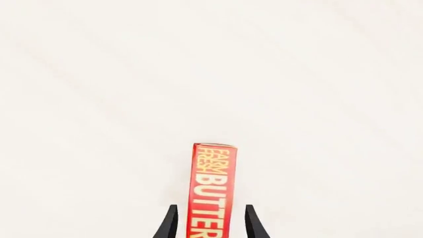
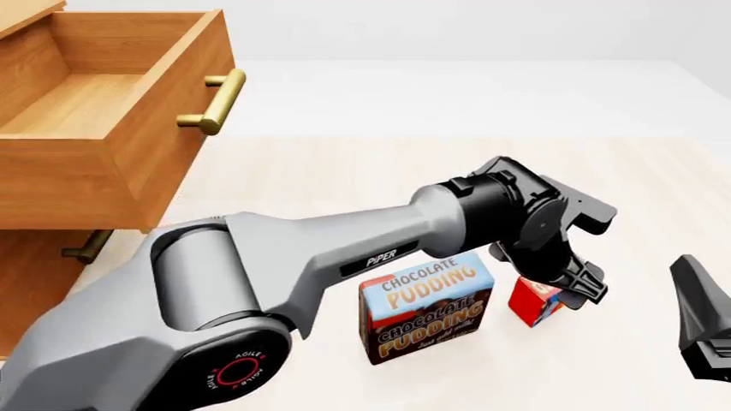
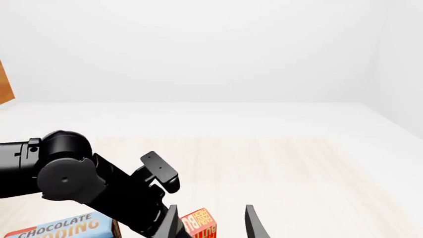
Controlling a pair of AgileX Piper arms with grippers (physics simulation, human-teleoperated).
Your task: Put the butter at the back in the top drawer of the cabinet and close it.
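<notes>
Red butter (image 1: 210,191), one box, sits between left gripper (image 1: 210,223) fingers; contact unclear.

The left tool (image 2: 567,291) covers most of the butter (image 2: 532,301) in the front view, so its grip cannot be judged there. The left wrist view cuts off the butter's near end. The cabinet (image 2: 46,257) runs off the frame's left edge. Only the right tool's (image 2: 706,321) dark body shows at the right edge.
</notes>
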